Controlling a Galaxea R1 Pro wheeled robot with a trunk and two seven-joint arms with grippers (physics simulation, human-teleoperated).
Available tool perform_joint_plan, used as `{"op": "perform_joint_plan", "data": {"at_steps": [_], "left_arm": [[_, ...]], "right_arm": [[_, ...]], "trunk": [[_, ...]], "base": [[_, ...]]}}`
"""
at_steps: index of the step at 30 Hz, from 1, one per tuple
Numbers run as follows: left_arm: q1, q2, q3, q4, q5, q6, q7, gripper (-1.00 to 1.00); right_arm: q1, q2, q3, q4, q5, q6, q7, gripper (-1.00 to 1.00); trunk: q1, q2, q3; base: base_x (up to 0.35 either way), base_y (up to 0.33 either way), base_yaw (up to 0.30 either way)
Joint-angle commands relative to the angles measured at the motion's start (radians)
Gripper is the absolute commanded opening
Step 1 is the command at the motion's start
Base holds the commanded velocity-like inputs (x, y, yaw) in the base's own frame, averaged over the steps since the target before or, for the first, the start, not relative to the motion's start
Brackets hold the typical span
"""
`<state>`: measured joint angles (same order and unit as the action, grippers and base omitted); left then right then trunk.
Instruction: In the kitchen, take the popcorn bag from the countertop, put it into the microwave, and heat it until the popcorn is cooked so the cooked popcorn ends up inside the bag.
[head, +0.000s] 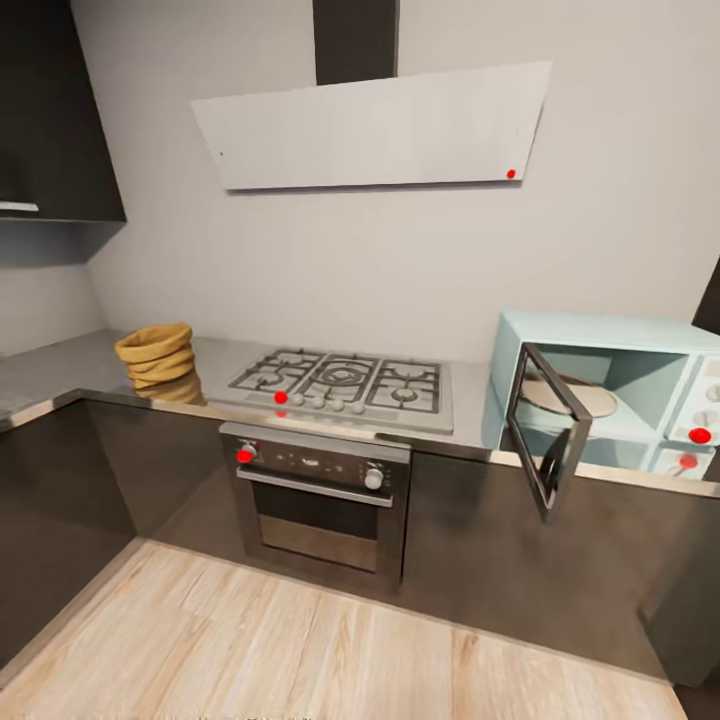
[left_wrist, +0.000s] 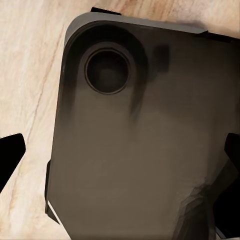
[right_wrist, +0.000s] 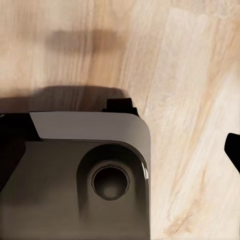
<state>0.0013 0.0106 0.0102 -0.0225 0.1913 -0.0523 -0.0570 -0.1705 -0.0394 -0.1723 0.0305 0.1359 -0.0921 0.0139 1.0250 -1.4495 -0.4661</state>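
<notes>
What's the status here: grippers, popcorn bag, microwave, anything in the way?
Grippers over wood floor, nothing between the fingers. Popcorn bag on countertop, left of hob. Microwave door open, turntable bare. Hob sits between bag and microwave.

A home kitchen. Gas hob at 12 o'clock above an oven; microwave at 2 o'clock.

Both wrist cameras look down past dark fingertips at the frame edges, another fingertip likewise, jaws spread wide apart, holding nothing.
</notes>
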Motion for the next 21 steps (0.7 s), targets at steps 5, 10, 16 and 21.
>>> {"op": "perform_joint_plan", "data": {"at_steps": [5,10,16,21], "left_arm": [[0.000,0.000,0.001,0.000,0.008,-0.001,-0.006,1.00],[0.000,0.001,0.001,0.000,0.009,-0.001,-0.006,1.00],[0.000,0.002,0.001,0.000,0.010,-0.001,-0.006,1.00],[0.000,0.002,0.001,0.000,0.010,-0.001,-0.006,1.00]], "right_arm": [[-0.001,-0.002,-0.009,0.003,0.010,-0.005,0.001,1.00],[-0.001,-0.002,-0.009,0.003,0.010,-0.005,0.001,1.00],[-0.001,-0.002,-0.009,0.003,0.010,-0.005,0.001,1.00],[-0.001,-0.002,-0.009,0.003,0.011,-0.003,0.001,1.00]], "trunk": [[0.000,0.000,-0.001],[0.000,0.000,-0.001],[0.000,0.000,-0.001],[0.000,0.000,-0.001]], "base": [[0.000,0.000,0.277],[0.000,0.000,0.282],[0.000,0.000,0.282],[0.000,0.000,0.282]]}}
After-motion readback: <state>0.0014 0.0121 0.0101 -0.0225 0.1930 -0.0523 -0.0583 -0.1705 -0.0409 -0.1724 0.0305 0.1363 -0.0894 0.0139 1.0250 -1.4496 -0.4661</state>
